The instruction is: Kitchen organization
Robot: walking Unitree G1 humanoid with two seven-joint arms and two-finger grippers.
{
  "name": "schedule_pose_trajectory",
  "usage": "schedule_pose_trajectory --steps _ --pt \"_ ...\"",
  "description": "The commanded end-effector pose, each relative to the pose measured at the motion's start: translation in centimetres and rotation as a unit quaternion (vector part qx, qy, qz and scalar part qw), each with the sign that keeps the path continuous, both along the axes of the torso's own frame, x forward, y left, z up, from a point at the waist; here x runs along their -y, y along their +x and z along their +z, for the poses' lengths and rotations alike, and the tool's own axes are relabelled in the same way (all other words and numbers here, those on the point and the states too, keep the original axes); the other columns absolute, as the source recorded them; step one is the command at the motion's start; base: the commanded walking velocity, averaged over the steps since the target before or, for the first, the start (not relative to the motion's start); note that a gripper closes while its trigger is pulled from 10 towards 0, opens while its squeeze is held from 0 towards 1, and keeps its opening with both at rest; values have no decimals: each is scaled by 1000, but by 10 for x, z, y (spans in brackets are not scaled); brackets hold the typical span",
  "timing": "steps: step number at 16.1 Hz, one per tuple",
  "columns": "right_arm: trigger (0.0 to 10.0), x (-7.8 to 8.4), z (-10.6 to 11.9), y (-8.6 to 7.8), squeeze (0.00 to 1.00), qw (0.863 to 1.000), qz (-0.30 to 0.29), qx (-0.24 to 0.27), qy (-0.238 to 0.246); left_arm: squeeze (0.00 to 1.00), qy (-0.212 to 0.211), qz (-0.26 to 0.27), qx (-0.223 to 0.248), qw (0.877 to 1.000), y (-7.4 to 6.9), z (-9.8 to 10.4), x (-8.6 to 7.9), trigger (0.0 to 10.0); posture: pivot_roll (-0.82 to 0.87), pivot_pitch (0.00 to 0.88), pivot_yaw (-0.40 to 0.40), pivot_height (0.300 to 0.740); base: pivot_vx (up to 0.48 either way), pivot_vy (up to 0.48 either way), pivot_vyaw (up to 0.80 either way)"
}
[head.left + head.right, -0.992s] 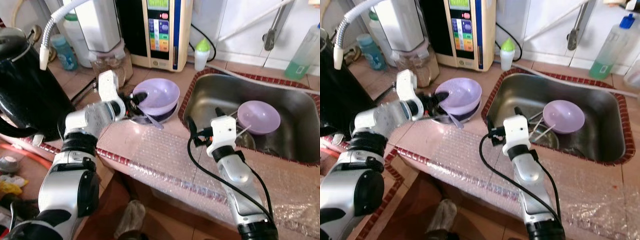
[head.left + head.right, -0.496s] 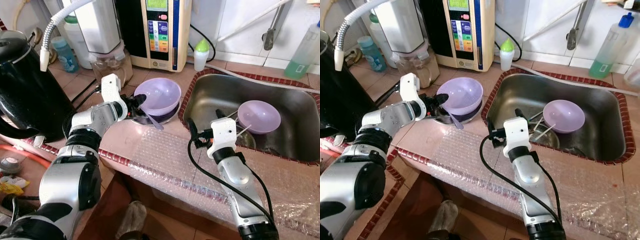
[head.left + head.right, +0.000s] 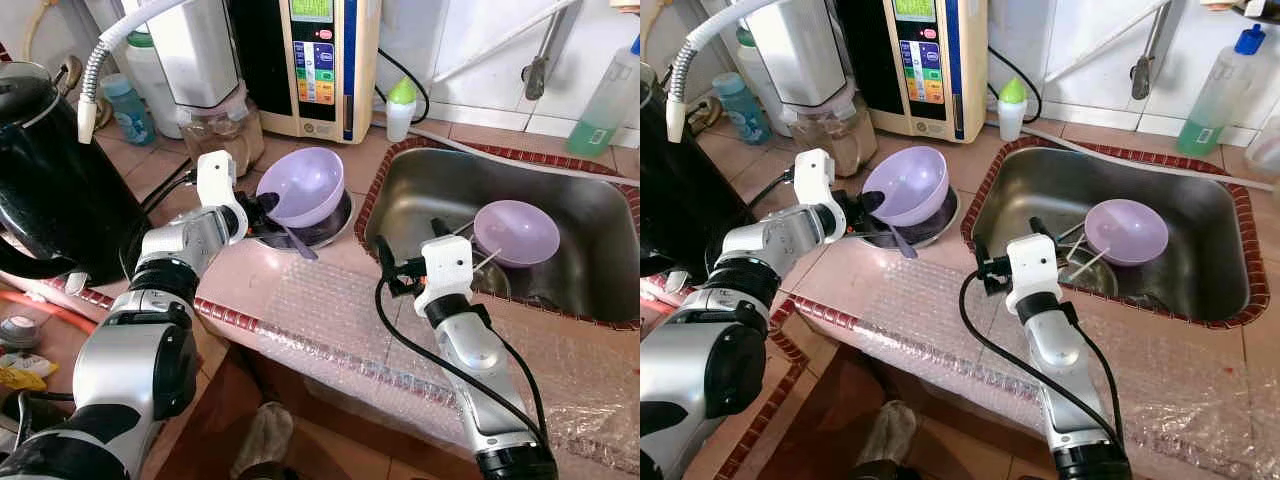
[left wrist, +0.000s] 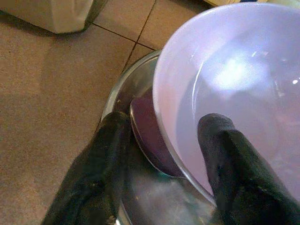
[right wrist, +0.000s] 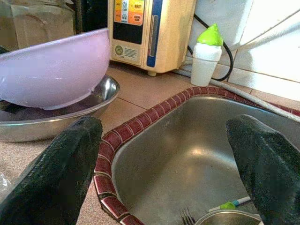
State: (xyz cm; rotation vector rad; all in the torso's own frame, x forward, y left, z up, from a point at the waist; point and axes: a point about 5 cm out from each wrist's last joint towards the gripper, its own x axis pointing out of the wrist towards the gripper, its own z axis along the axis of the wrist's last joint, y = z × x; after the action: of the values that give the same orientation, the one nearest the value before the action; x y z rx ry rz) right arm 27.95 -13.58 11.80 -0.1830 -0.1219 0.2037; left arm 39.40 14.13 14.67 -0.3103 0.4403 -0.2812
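Pinching thin rim of lilac plastic bowl (image 3: 306,187), left gripper (image 3: 262,204) | tilted over steel dish (image 3: 930,226) | light, slippery; right gripper (image 5: 164,187) fingers apart, idle.

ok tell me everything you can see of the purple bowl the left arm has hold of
The purple bowl is pale lilac, smooth and glossy like plastic, round and looks empty. It is tilted, its opening turned toward the left arm. It sits in a steel dish on the tiled counter, beside the sink. The left pincer grips its rim, one finger inside, one outside.
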Motion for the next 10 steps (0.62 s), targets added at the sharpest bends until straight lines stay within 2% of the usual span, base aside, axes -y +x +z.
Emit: schedule_pose_trajectory --steps 1,10 --pt "10000 -5 5 1 0 1000 10 12 1 0 21 8 -6 1000 -1 -4 -7 0 -97 0 128 740 0 0 0" --pt "10000 -5 6 3 0 1000 10 12 -1 0 34 39 19 998 2 0 -15 0 -94 0 123 740 0 0 0"
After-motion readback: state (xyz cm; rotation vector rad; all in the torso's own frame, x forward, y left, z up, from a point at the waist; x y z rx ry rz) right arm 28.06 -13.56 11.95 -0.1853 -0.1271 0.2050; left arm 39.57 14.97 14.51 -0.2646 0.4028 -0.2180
